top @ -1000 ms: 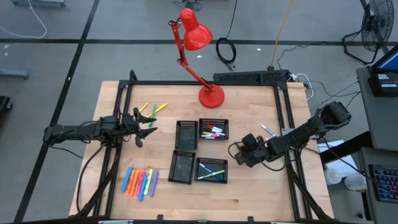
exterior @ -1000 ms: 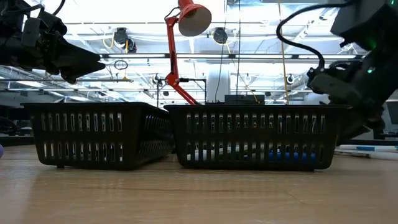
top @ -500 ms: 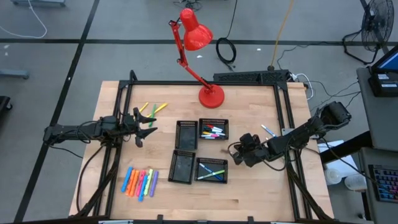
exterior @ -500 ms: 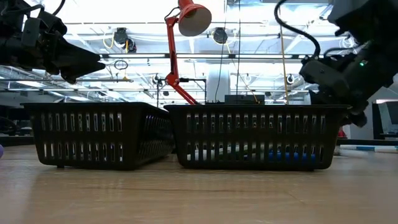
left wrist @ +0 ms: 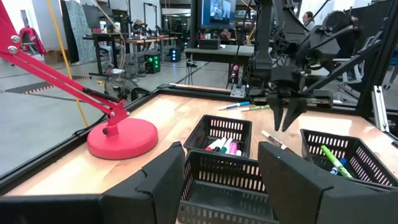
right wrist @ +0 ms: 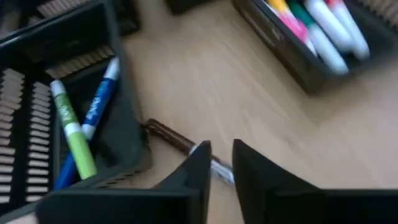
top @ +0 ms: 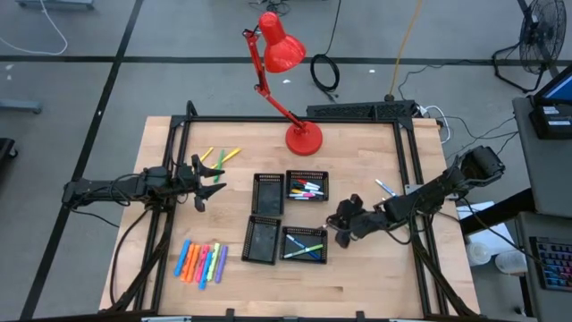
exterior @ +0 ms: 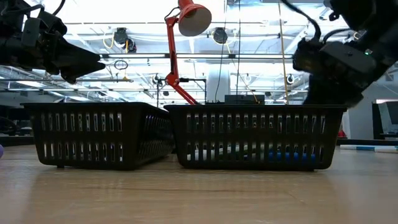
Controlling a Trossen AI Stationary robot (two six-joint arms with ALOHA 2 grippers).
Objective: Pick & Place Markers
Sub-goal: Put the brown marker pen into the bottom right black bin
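Observation:
My right gripper (top: 340,225) hangs just right of the near-right black tray (top: 304,254), slanting down, its fingers a narrow gap apart (right wrist: 221,155). Under its fingertips a thin white marker with a dark end (right wrist: 177,138) shows on the wood beside that tray's wall. It also shows in the left wrist view, just below the fingers (left wrist: 275,140). A green and a blue marker (right wrist: 87,124) lie in that tray. The far-right tray (top: 307,176) holds several markers. My left gripper (top: 210,183) waits open at the table's left, pointing level.
Two more black mesh trays (top: 267,182) (top: 261,228) stand left of the filled ones. Neon highlighters (top: 201,262) lie in a row near the front left, yellow-green markers (top: 221,156) at the far left, more markers (top: 384,188) at the right. A red lamp's base (top: 304,138) stands at the back.
My right gripper has gone toward the table's left, closer to the near-right tray, has risen a little and has rolled about its own line. The left arm has kept still.

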